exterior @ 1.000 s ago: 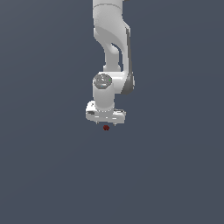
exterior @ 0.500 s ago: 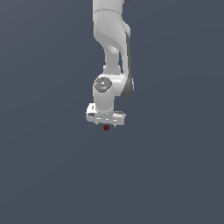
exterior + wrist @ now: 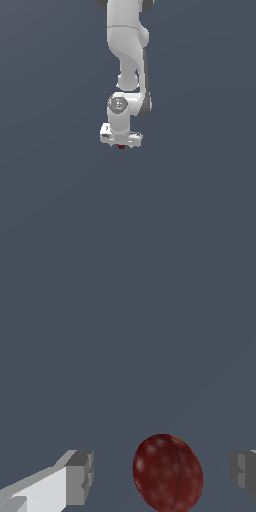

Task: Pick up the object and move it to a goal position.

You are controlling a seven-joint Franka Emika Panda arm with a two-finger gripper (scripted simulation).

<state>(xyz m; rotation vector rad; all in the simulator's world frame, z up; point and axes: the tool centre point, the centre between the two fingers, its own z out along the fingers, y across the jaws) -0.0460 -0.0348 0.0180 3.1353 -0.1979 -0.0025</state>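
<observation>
We note a single white arm (image 3: pixel 127 55) descending from the top of the exterior view, its wrist pointing straight down over a plain dark grey-blue worktop (image 3: pixel 50 200). The gripper (image 3: pixel 121 145) sits at the arm's lower end, near the middle of the exterior view. The object (image 3: pixel 121 147), a small dark red blob, shows only as a sliver directly under the gripper body in that view; most of it is hidden by the gripper. In the wrist view we find the object (image 3: pixel 168 473) plainly: rounded, oval, glossy dark red with faint mottling, lying between the two fingers (image 3: pixel 80 477). The fingers stand spread apart, one on each side of the object, with a visible gap of bare surface between each grey pad and the object; neither pad touches it. The object sits somewhat nearer to one finger than the other, not centred in the gap. We cannot tell from either view whether the fingertips are resting on the worktop or held just above it. No goal marker is discernible in either view.
</observation>
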